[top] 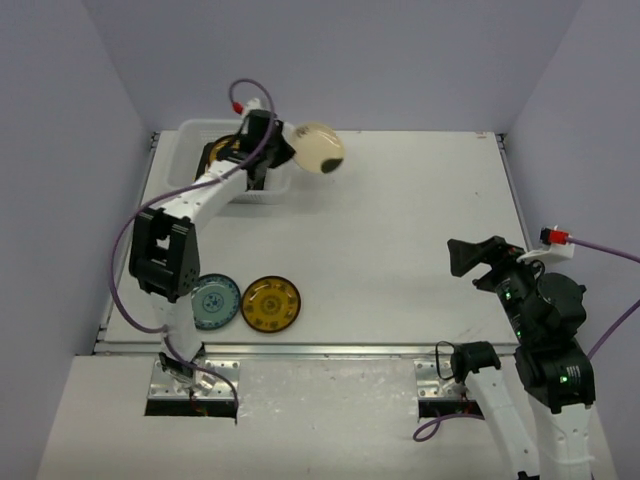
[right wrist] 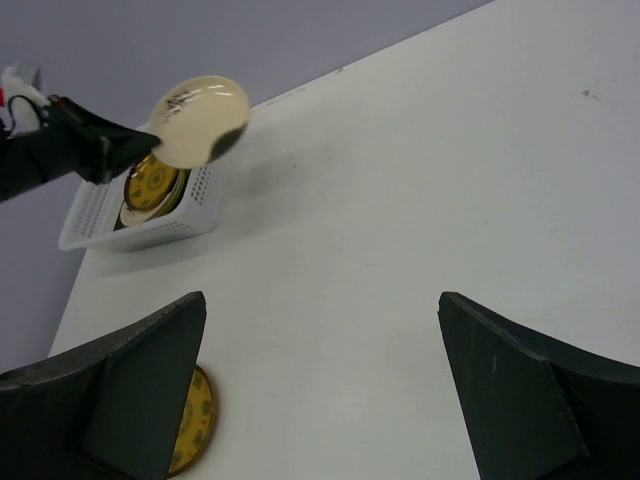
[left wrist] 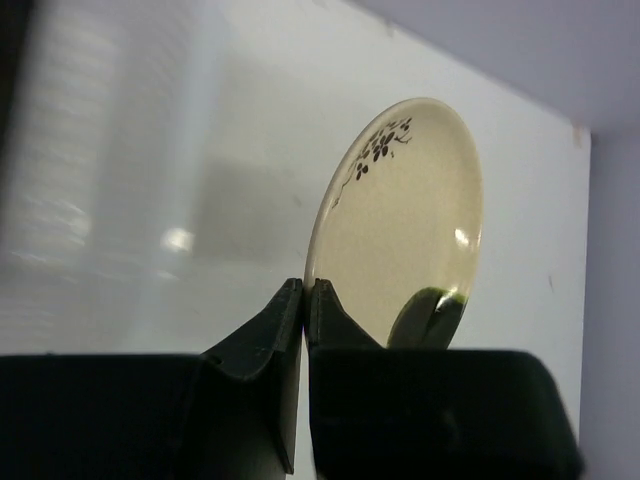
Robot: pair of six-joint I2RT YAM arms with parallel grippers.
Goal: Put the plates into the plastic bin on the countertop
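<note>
My left gripper (top: 283,143) is shut on the rim of a cream plate (top: 318,147) with a dark flower print, held on edge in the air just right of the plastic bin (top: 189,139). The plate is right of centre in the left wrist view (left wrist: 405,230), pinched between my fingertips (left wrist: 303,290). The bin holds stacked plates, a yellow-brown patterned one (right wrist: 152,180) on top. A blue patterned plate (top: 215,301) and a yellow-brown patterned plate (top: 270,303) lie on the countertop (top: 400,240) near the front left. My right gripper (right wrist: 322,310) is open and empty above bare countertop at the right.
A metal rail (top: 330,349) runs along the countertop's near edge. Grey walls close in the back and sides. The left arm's purple cable (top: 130,230) loops over the front left area.
</note>
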